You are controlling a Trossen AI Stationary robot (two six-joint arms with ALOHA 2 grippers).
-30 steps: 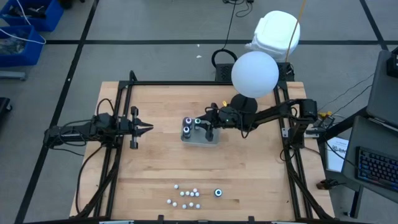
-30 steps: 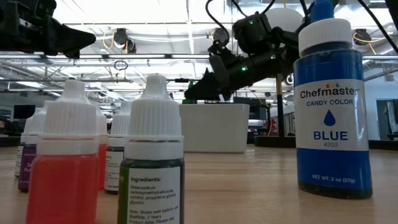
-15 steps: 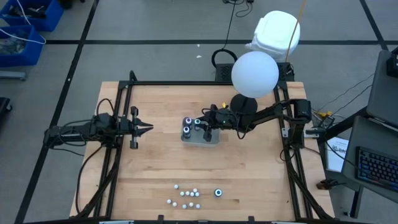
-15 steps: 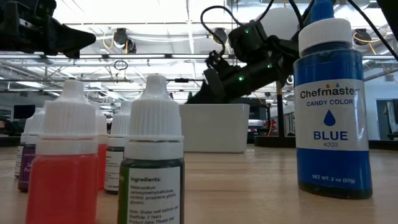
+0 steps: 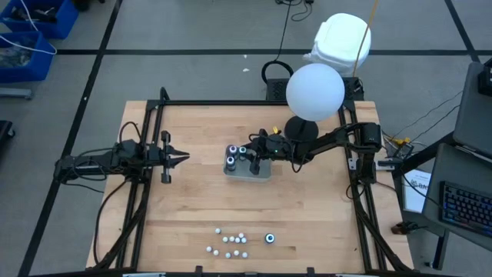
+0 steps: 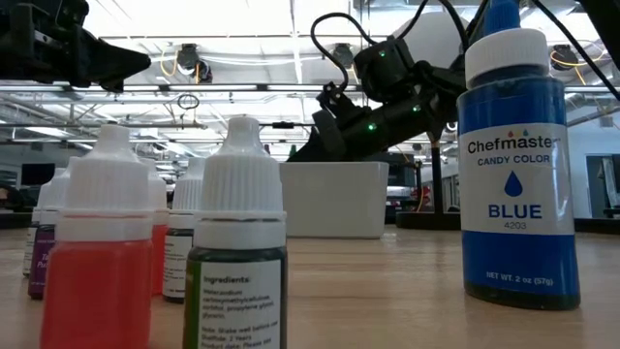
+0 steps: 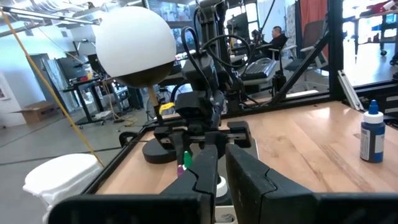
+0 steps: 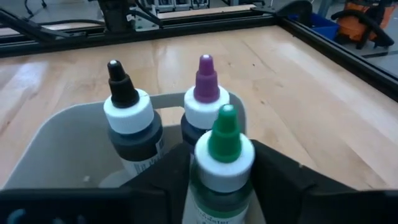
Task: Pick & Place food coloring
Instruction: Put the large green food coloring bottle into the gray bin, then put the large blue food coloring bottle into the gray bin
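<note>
From above, the right gripper (image 5: 254, 156) sits over the grey tray (image 5: 247, 174) at mid-table, two bottles (image 5: 231, 158) stand at the tray's left end, and the left gripper (image 5: 181, 158) waits left of the tray with its fingers slightly apart, while one blue bottle (image 5: 270, 238) and a cluster of small droppers (image 5: 231, 243) stand near the front edge. At table height, those droppers (image 6: 234, 242) and the blue bottle (image 6: 516, 160) fill the foreground with the tray (image 6: 334, 199) behind them. The right wrist view shows that arm's fingers (image 8: 280, 177) open around a green-tipped bottle (image 8: 222, 162) inside the tray (image 8: 43, 140), just beside a black-tipped bottle (image 8: 129, 124) and a purple-tipped bottle (image 8: 204, 102).

Right gripper (image 5: 254, 153) partly open; left gripper (image 5: 183, 159) slightly open
</note>
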